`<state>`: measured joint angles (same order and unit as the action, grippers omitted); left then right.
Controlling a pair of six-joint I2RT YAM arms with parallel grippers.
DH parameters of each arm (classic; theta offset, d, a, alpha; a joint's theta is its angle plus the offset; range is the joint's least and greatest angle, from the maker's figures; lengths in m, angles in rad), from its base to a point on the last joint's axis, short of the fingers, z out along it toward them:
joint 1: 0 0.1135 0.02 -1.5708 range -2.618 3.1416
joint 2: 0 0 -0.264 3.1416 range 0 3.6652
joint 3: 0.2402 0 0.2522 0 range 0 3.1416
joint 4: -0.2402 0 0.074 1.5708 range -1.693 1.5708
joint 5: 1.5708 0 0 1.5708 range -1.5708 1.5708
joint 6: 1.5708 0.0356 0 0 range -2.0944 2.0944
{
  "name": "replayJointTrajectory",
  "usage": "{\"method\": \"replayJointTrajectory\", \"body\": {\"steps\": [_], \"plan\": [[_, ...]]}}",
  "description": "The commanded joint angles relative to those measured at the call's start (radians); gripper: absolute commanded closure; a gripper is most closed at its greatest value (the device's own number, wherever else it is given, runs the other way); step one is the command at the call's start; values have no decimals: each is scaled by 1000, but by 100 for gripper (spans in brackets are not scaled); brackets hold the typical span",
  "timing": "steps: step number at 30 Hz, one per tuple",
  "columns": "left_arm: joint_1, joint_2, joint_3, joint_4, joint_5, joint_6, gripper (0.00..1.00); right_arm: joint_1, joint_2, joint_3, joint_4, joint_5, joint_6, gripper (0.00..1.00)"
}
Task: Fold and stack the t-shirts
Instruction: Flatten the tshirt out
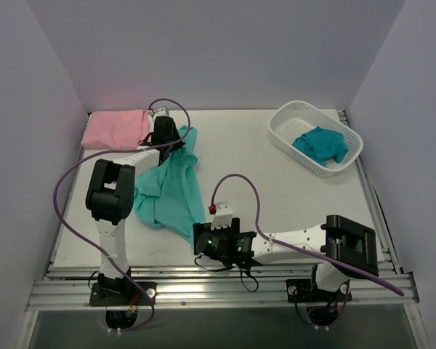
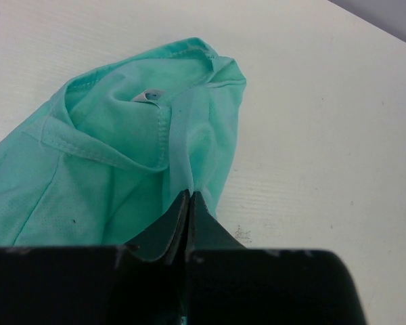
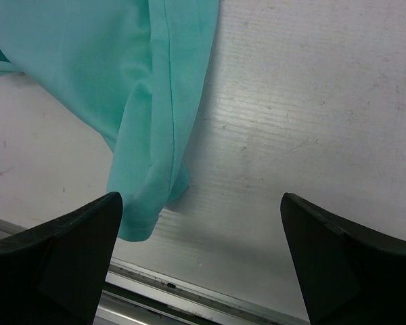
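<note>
- The left gripper (image 2: 189, 200) is clamped tight on a fold of the mint-green tee (image 1: 167, 190). The neck label (image 2: 149, 96) shows at 11 o'clock of the pinch in the left wrist view. Holding the tee this close to the neck looks meant to anchor the far end while the cloth is drawn out flat.
- The right gripper (image 3: 199, 203) stands wide apart, with the mint-green tee's corner between its fingers (image 3: 68, 244), not yet gripped. The tee's near hem corner lies just beside the finger at 8 o'clock of the right wrist view. I judge the gripper is lined up to take that corner.
- From above, the mint-green tee runs as a rumpled band from 11 o'clock down toward 7 o'clock of the table (image 1: 276, 196). It lies between the 2 grippers and is not yet spread or folded.
- The pink tee (image 1: 116, 129) lies folded at the table's 10 o'clock corner, just beside the left gripper. It is probably the base of the stack.
- The teal tee (image 1: 321, 144) sits bunched in the white basket (image 1: 287, 116) at 2 o'clock, well apart from both grippers.
- The hem corner is near the table's front edge, with the metal rail (image 3: 189, 298) at 6 o'clock of the right wrist view, so a grasp there has little margin.
- Bare surface from the centre toward 3 o'clock gives room to spread the tee.
</note>
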<state>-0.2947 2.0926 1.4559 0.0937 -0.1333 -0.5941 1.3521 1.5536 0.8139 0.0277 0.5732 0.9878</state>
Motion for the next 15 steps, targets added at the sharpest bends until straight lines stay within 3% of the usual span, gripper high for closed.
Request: {"method": "replayJointTrajectory", "body": {"steps": [1,8,15], "plan": [[8,1,14,24,8,8,98,7,29,37,0,47,14,4],[8,-6,12,29,8,8,98,7,106,57,51,11,-20,33],[11,-9,0,35,3,14,98,2,161,82,55,2,-31,80]]}}
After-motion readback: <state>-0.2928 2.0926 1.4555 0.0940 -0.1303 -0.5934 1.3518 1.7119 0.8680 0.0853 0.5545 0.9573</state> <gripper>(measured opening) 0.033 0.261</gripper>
